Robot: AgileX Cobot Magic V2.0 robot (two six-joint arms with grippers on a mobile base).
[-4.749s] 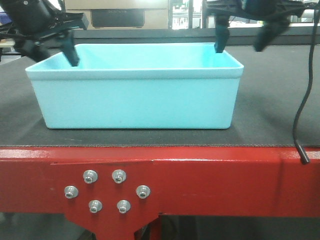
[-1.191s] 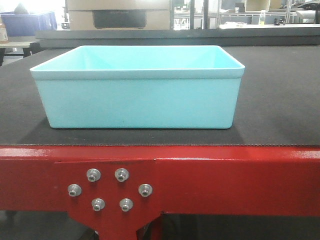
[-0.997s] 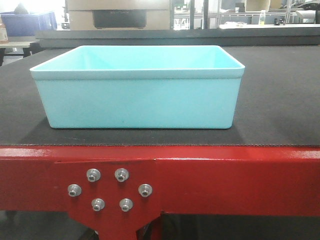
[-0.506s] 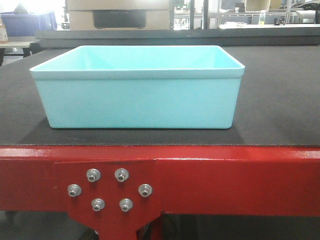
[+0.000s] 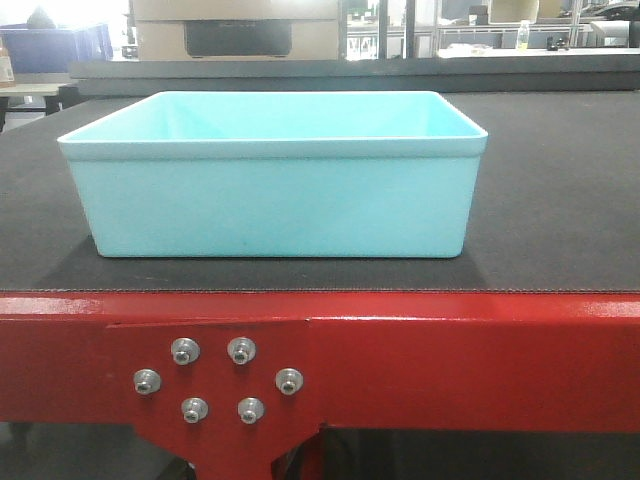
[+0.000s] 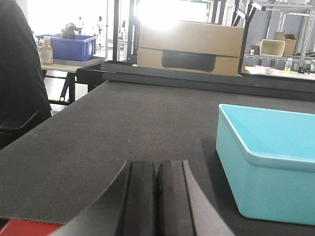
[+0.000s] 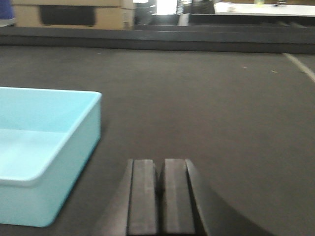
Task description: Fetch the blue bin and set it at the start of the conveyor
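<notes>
Blue bin point(image 5: 275, 175) sits upright and empty on the conveyor start point(image 5: 560, 200), near the red frame point(image 5: 450, 355). Left hand point(image 6: 156, 196) and right hand point(image 7: 161, 194) both pressed together, holding nothing. Bin likely light, rigid, slick-walled; best gripped by the rim.

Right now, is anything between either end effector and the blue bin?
Nothing visible: only bare belt separates the left end effector from the blue bin, and likewise the right end effector.
</notes>
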